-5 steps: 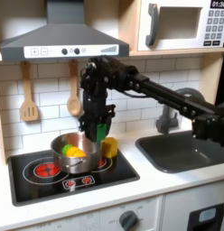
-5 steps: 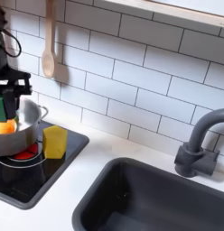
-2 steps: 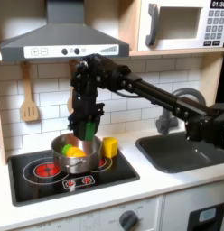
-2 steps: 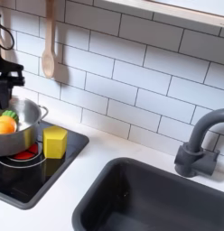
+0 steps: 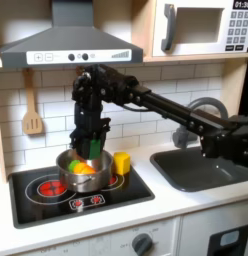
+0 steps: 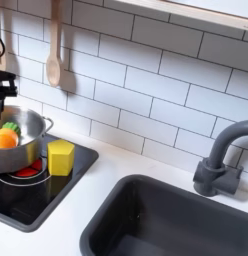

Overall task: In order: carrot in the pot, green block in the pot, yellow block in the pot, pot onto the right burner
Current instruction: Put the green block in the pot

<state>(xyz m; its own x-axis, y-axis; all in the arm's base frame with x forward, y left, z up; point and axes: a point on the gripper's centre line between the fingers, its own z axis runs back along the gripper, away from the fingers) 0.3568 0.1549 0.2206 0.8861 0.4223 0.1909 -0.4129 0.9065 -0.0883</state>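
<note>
In the first exterior view I'm seeing my pincer (image 5: 88,152) hovering over the pot (image 5: 81,172), apparently gripping the green block (image 5: 94,148); the carrot (image 5: 84,168) is lying inside. In the second exterior view the yellow block (image 6: 61,157) is sitting just right of the pot.

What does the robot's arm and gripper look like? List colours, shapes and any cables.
In the first exterior view the arm is matt black all over, built of boxy, blocky links joined by chunkier joint housings. The gripper is black too, with flat, narrow fingers. No markings or labels can be made out, and a thin black cable loops along the arm.
</note>
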